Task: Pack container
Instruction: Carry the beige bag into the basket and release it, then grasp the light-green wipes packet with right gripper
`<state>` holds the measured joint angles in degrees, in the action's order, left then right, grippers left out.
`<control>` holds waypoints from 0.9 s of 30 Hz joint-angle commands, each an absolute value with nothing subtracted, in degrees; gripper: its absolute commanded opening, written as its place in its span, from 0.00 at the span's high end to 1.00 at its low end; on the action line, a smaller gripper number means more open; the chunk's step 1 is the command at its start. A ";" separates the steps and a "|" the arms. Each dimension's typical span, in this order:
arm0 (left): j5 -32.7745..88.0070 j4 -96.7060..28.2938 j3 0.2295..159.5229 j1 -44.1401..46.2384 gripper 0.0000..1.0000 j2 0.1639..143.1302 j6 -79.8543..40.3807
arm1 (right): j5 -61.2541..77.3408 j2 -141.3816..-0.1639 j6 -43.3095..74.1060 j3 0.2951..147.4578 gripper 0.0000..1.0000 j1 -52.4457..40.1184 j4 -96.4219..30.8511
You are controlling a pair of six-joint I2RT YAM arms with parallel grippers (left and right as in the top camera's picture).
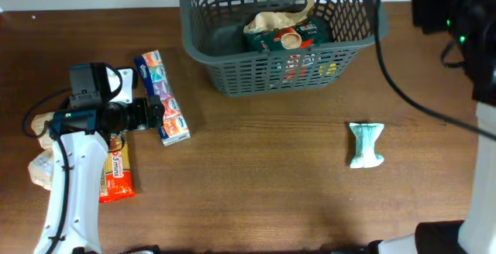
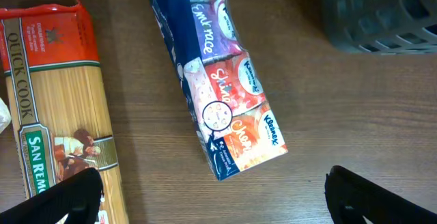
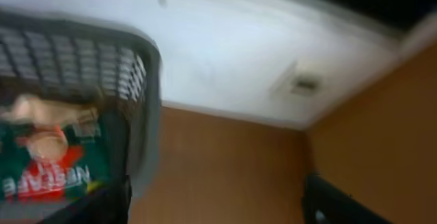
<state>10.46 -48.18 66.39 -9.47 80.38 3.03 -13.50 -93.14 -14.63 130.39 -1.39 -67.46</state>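
The container [image 1: 248,72], a dark grey slatted basket, stands at the back centre. It holds a green package [image 1: 291,36] and a crumpled tan bag [image 1: 275,18]. My left gripper [image 1: 157,114] hangs open beside a multicoloured tissue pack [image 1: 163,99]. In the left wrist view the tissue pack [image 2: 225,80] lies ahead of the wide-apart fingers [image 2: 72,197], with nothing between them. My right gripper [image 3: 218,207] is open and empty just to the right of the container wall [image 3: 130,67]; that view is blurred. The green package [image 3: 48,173] shows inside.
A spaghetti pack [image 1: 116,173] lies under my left arm, and shows as the spaghetti pack [image 2: 58,101] left of the tissues. A small white and green packet [image 1: 365,145] lies on the table at the right. The right arm [image 1: 449,10] and its cable fill the far right corner.
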 commanded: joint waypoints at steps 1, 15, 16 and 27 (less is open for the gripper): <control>10.02 -48.03 67.55 -9.91 0.01 80.68 3.95 | -13.54 -93.03 -8.21 123.59 0.24 1.58 -71.44; 10.02 -47.86 67.55 -9.91 0.01 80.68 3.95 | -2.26 -87.90 -2.46 79.72 0.16 8.47 -71.44; 10.04 -47.81 67.55 -9.91 0.01 80.68 3.95 | -1.65 -87.90 -2.46 77.01 0.16 8.19 -70.11; 10.04 -45.89 67.55 -9.91 0.01 80.68 3.92 | 2.37 -88.86 -0.97 61.17 0.11 7.09 -57.67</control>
<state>10.41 -46.39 66.39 -9.47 80.38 3.05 0.05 -88.92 -1.98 63.57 7.70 -58.87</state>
